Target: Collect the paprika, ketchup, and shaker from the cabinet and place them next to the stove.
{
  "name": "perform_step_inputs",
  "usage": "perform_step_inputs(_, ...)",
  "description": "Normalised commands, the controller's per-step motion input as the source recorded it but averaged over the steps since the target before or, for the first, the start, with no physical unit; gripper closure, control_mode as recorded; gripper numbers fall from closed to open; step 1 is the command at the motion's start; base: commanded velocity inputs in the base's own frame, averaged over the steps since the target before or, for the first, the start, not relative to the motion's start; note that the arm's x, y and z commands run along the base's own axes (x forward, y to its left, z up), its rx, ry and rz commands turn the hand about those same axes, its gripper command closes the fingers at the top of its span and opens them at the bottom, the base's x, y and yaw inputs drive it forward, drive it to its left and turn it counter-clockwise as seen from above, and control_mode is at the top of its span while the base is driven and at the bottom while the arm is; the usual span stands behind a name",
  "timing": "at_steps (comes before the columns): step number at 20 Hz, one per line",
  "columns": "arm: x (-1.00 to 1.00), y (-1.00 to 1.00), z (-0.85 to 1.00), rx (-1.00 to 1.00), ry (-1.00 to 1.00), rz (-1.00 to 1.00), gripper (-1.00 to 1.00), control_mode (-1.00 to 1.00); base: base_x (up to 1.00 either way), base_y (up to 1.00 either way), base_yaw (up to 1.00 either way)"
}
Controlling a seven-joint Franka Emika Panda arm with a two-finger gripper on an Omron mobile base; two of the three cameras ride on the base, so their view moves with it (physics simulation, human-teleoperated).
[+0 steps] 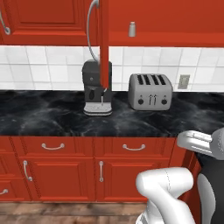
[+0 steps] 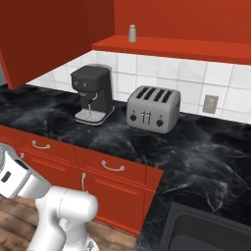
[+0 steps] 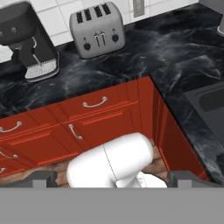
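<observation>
From behind the arm's left side, we face the backsplash nearly square-on at middle distance, the toaster (image 1: 150, 91) and coffee machine (image 1: 97, 87) centred under the cabinet (image 1: 52, 17). From the right, we look across the black counter (image 2: 196, 147) at an angle, closer in. From the hand, we look steeply down over the counter edge and the red drawers (image 3: 94, 107). All three views share toaster, coffee machine and counter.

Glossy red cabinet (image 1: 52, 17) fronts, a black marbled polished countertop (image 1: 52, 116), a brushed-metal toaster (image 1: 150, 91), a matt black plastic coffee machine (image 1: 97, 87), a grey metallic shaker (image 1: 132, 29).
</observation>
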Motion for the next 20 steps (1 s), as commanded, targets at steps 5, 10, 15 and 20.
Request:
perform_step_inputs(5, 0.00, 0.00, 0.00, 0.00, 0.00, 0.00, -1.00, 1.00, 0.09, 0.05, 0.01)
perform_step_inputs(10, 0.00, 0.00, 0.00, 0.00, 0.00, 0.00, -1.00, 1.00, 0.19, 0.04, 0.00)
perform_step_inputs(15, 0.00, 0.00, 0.00, 0.00, 0.00, 0.00, -1.00, 1.00, 0.50, -0.11, 0.00)
perform_step_inputs(20, 0.00, 0.00, 0.00, 0.00, 0.00, 0.00, -1.00, 1.00, 0.84, -0.26, 0.00)
